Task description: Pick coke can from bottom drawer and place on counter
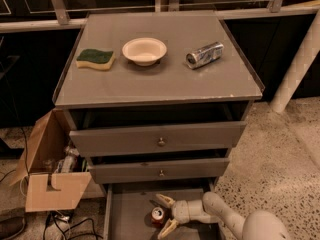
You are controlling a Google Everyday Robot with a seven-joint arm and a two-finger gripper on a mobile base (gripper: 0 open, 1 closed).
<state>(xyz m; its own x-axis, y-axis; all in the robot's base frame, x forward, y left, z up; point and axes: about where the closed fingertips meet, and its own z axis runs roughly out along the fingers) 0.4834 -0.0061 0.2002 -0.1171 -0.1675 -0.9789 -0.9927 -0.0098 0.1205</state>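
Observation:
The coke can (158, 215), small and red with a silver top, stands upright in the open bottom drawer (127, 219), a grey tray at the foot of the cabinet. My gripper (165, 214) reaches into that drawer from the right, open, with one finger behind the can and the other in front of it, just to the can's right. The counter (150, 79) is the grey cabinet top above.
On the counter lie a green-and-yellow sponge (95, 59), a white bowl (144, 50) and a silver can on its side (205, 54). Two knobbed drawers (160, 140) sit above the bottom one. An open cardboard box (47, 169) and cables stand at the left.

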